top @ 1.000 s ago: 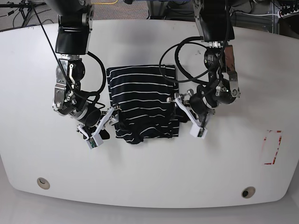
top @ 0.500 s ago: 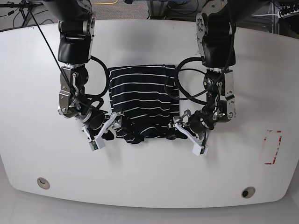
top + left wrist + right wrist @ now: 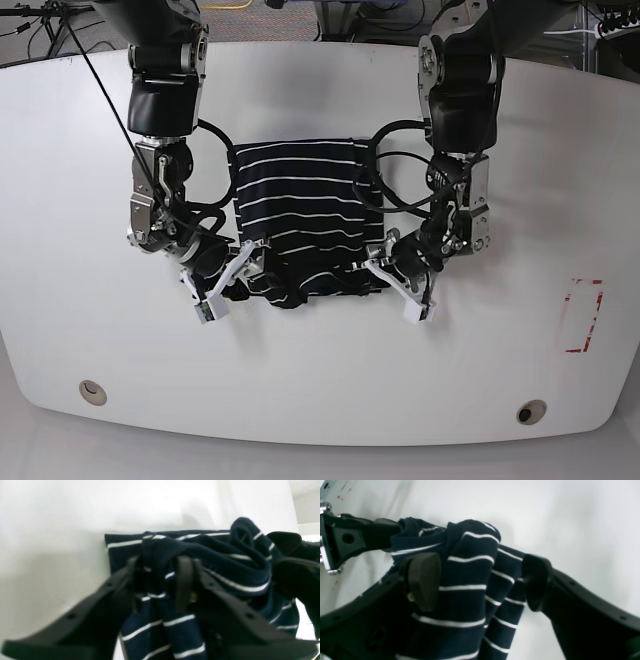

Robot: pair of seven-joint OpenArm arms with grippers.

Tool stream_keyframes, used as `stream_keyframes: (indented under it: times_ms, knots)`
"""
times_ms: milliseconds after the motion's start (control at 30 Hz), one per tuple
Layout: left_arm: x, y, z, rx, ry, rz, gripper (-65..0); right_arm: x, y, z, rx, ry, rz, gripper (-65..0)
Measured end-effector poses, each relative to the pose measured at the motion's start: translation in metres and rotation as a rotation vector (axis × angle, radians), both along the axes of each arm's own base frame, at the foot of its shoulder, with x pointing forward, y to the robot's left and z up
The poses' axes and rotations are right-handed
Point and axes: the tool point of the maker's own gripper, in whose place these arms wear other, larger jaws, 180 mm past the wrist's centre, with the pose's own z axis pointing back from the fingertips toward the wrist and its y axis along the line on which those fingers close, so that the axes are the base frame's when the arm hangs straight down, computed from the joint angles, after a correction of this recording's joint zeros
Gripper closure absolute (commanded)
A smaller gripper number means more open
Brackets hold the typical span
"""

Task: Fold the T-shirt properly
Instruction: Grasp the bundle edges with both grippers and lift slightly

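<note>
The black T-shirt [image 3: 305, 210] with thin white stripes lies folded in a rectangle mid-table, its near edge bunched. My left gripper [image 3: 388, 272] is at the shirt's near right corner. In the left wrist view it [image 3: 158, 580] is closing on a bunched fold of the shirt [image 3: 225, 555]. My right gripper [image 3: 240, 272] is at the near left corner. In the right wrist view it [image 3: 480, 582] is open, its fingers wide on either side of a raised fold of the shirt [image 3: 470, 545].
The white table [image 3: 320, 380] has a red marked rectangle [image 3: 583, 316] at the right and two round holes [image 3: 92, 391] [image 3: 531, 411] near the front edge. Black cables loop beside both sides of the shirt.
My left gripper has moved from the shirt's right side down to its near right corner. My right gripper has edged in to the near left corner. The near edge is still bunched up.
</note>
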Motion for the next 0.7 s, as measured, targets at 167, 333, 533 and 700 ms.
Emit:
stream_keyframes:
  times_ms: [167,333,533,700]
  knots:
    - [0.0011,-0.0054,0.0027,-0.011,-0.005,-0.003,-12.2,-0.0001,0.0060,0.0004,0.013,-0.002,0.003,-18.9]
    - [-0.0005,-0.0075,0.0015,-0.014,-0.001,-0.005,-12.1,-0.0002,0.0084,0.0002,0.016,-0.001,0.005,-3.8]
    - [-0.0005,-0.0072,0.0014,-0.013,-0.001,-0.005,-11.3,-0.0003,0.0080,-0.0003,0.014,0.000,0.004,0.0]
    - [-0.0013,-0.0065,0.0004,-0.014,0.002,-0.003,-6.3,-0.0009,0.0078,-0.0010,0.014,0.002,0.004,0.0]
